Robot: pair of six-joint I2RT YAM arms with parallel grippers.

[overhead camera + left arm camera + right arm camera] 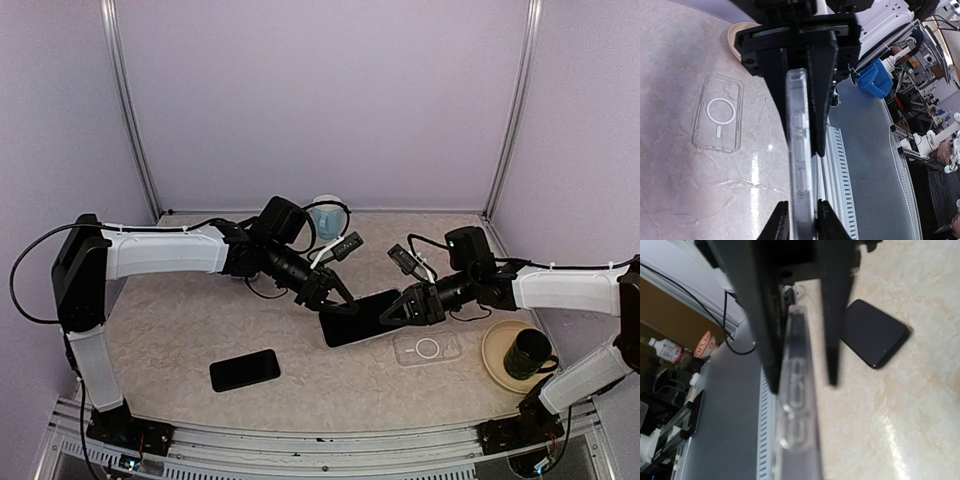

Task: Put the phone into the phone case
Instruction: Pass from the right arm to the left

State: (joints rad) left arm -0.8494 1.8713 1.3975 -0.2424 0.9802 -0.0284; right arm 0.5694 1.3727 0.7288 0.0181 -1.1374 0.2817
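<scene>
A black phone in a clear phone case (352, 320) hangs above the table's middle between both grippers. My left gripper (335, 295) is closing on its left end. In the left wrist view its tips (802, 220) stand on both sides of the case edge (799, 150). My right gripper (405, 308) is shut on the right end. The right wrist view shows the case edge (796, 430) close up with the left arm's fingers (765, 340) beyond it; my right fingertips are hidden there. A second black phone (245, 370) (872, 335) and an empty clear case (427, 348) (719, 112) lie flat on the table.
A tan plate (495, 350) carrying a black mug (527, 352) stands at the right front, just right of the empty case. A blue and white cup (325, 210) stands by the back wall. A slotted rail runs along the table's near edge.
</scene>
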